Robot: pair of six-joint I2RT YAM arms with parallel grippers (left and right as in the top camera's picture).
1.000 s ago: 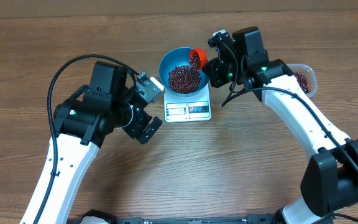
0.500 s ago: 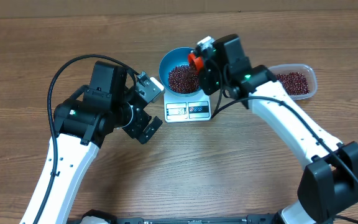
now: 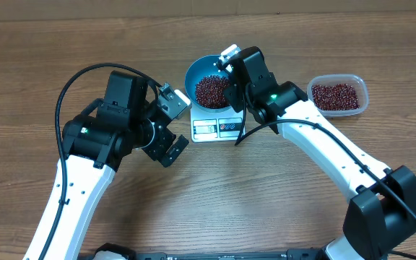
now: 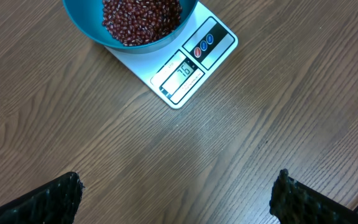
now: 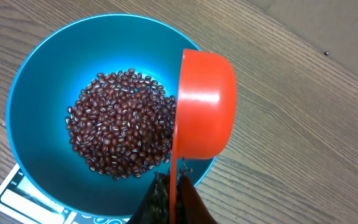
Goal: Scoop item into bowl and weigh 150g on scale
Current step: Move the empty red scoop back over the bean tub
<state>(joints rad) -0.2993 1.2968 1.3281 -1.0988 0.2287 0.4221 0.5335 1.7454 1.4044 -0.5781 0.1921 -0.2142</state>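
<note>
The blue bowl (image 3: pixel 199 74) stands on the white scale (image 3: pixel 219 128) and holds a pile of red-brown beans (image 3: pixel 209 91). In the right wrist view my right gripper (image 5: pixel 171 200) is shut on the handle of an orange scoop (image 5: pixel 205 106). The scoop is turned on its side over the bowl's (image 5: pixel 42 81) right rim, beside the beans (image 5: pixel 120 132); its inside is hidden. My left gripper (image 3: pixel 183 124) stays open left of the scale, nothing between its fingertips (image 4: pixel 61 194). The scale's (image 4: pixel 194 65) display faces the left wrist camera.
A clear plastic tub (image 3: pixel 364 94) with more beans stands at the right, apart from the scale. The right arm's white links run from the bowl toward the table's front right. Bare wooden tabletop lies in front of the scale.
My right gripper has turned with the scoop over the bowl's right side, uncovering the tub. The left arm has not moved.
</note>
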